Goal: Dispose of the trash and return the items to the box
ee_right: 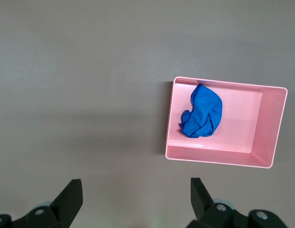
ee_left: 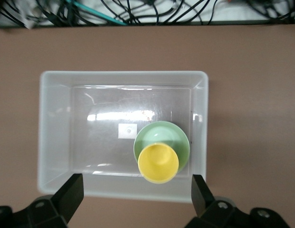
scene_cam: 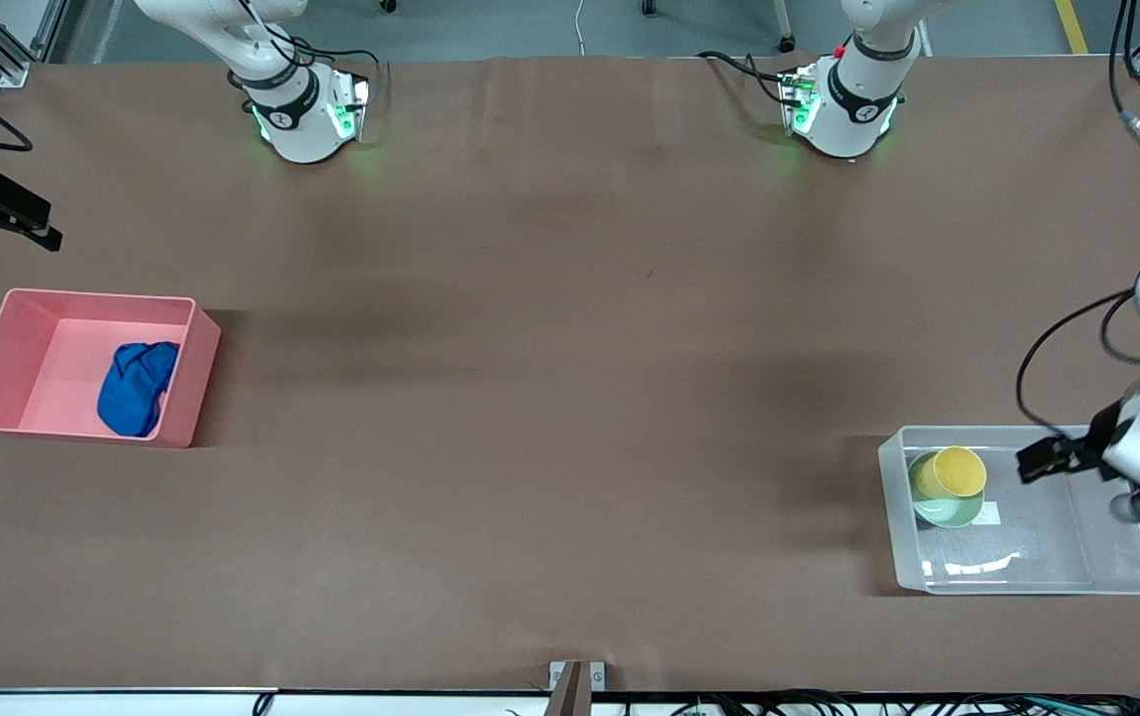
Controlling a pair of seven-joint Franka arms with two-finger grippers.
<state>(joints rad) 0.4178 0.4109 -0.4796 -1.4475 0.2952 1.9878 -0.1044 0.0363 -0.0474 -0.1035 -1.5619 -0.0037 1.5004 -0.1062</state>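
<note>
bright, even | glare on box (scene_cam: 1028,572) floor (left arm blurred) | soft shadows

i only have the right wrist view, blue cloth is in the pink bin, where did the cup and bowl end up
Observer: The yellow cup sits in the green bowl, inside the clear tub toward the left arm's end of the table.
Operator: is the left gripper holding anything
Observer: No, the left gripper is open and empty over the tub's rim.
Operator: anything else in that tub
Observer: Only a small white sticker on its base.
</note>
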